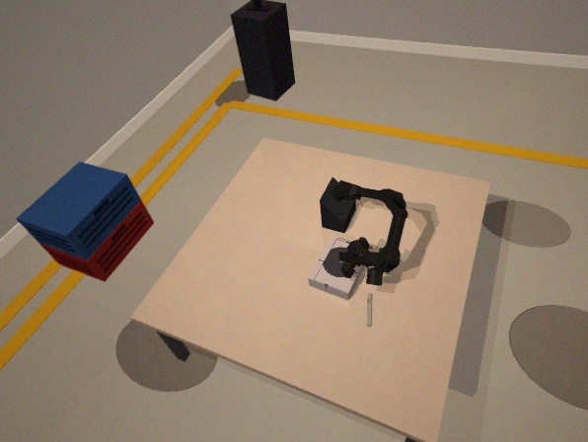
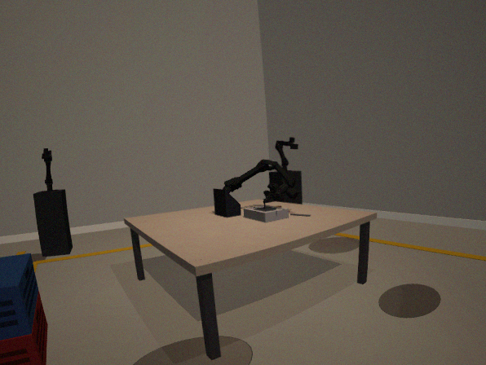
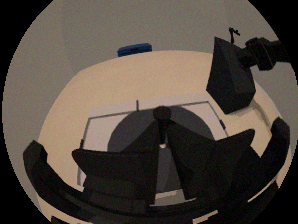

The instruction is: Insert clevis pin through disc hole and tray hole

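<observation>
The steel tray [image 1: 330, 287] [image 2: 254, 215] [image 3: 101, 131] stands on the table. The dark grey disc [image 1: 332, 264] [image 3: 125, 131] lies flat inside it. My gripper [image 1: 344, 257] [image 2: 265, 200] [image 3: 161, 124] is over the disc, shut on the clevis pin. The pin's round head [image 3: 162, 113] shows above the fingertips in the wrist view, with the shank running down between them. A small pale spot near the shank's lower end looks like the disc's hole. Whether the tip is in the hole cannot be told. The tray's pin hole is hidden.
A thin flat metal bar [image 1: 369, 311] [image 2: 301, 214] lies on the table [image 1: 237, 257] beside the tray. The arm's dark base block [image 1: 335, 213] [image 2: 227, 204] [image 3: 230, 85] stands close behind the tray. Blue and red crates [image 1: 79, 207] are beyond the table.
</observation>
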Available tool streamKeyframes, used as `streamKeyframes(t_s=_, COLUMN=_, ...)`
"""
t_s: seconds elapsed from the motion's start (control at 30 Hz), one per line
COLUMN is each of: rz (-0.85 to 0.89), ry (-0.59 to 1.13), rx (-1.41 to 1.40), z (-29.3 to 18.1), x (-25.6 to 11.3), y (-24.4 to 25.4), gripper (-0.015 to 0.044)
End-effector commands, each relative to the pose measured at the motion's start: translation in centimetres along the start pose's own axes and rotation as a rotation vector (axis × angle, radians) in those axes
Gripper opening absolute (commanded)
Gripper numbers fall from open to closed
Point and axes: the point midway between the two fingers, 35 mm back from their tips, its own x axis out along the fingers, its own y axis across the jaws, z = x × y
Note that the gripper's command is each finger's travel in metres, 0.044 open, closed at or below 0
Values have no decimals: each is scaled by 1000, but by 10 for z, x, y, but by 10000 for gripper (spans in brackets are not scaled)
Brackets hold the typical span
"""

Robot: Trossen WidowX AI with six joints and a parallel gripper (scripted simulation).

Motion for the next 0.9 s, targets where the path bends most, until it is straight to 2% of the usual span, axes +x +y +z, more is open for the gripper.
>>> streamKeyframes(t_s=0.0, rz=0, ry=-5, rx=3, z=-5, x=3, y=1, gripper=0)
streamKeyframes(t_s=0.87, rz=0, ry=-5, rx=3, z=-11, x=6, y=-1, gripper=0)
